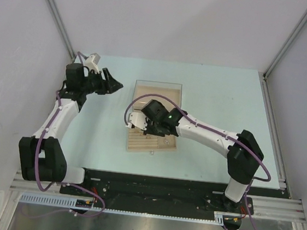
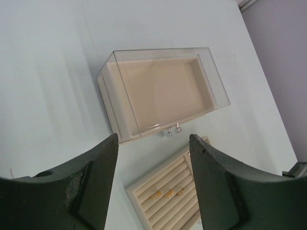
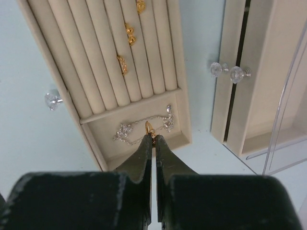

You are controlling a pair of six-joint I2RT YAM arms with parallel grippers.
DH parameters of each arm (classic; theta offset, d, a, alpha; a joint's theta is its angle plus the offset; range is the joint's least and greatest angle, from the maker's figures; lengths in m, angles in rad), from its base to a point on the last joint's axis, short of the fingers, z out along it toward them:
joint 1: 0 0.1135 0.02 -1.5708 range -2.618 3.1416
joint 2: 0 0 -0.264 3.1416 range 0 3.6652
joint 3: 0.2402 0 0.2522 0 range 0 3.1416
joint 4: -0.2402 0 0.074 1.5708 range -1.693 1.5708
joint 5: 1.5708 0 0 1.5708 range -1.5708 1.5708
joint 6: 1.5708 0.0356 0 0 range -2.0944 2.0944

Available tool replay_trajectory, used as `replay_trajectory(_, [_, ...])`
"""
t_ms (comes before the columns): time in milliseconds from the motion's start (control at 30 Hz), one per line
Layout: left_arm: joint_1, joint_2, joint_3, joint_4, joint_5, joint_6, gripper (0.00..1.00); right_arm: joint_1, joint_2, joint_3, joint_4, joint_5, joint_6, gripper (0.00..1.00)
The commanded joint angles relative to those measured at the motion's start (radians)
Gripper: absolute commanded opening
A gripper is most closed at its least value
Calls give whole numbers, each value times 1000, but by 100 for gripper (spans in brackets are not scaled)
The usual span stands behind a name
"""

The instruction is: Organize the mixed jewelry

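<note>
Because your right end effector (image 3: 153,138) is pressed together on the small gold-coloured ring (image 3: 149,127) with only its very tips, the grip is the first thing that could fail: a thin hoop pinched by its edge may twist or spring out at any jolt. It sits over the end compartment of the beige slotted tray (image 3: 79,52), right above the thin silvery chain (image 3: 125,132); I cannot tell how high above. Dropped here, the ring would land among the links and be awkward to pick out, and if you lower the tips they may snag the chain and drag it along.

The tray lies near the middle of the desk (image 1: 216,94), its clear faceted knob (image 3: 52,98) facing the near edge. It looks light, so pushing the ring into a groove could shove it sideways. Three gold-coloured rings (image 3: 128,34) already sit between the padded rolls; brushing them could unseat them, so choose a free stretch of groove.

Just beyond, towards the far edge, stands the beige box with a clear lid (image 3: 235,28), its two glassy knobs (image 3: 236,74) close to the tray's rim, leaving little room on that side. Your left end effector (image 2: 153,139) hangs with fingers apart, holding nothing, near the left edge and out of the way.
</note>
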Motion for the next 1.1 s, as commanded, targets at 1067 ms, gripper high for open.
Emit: replay_trajectory(1067, [38, 53, -16, 9, 135, 139, 65, 66, 173, -26, 76, 24, -151, 0])
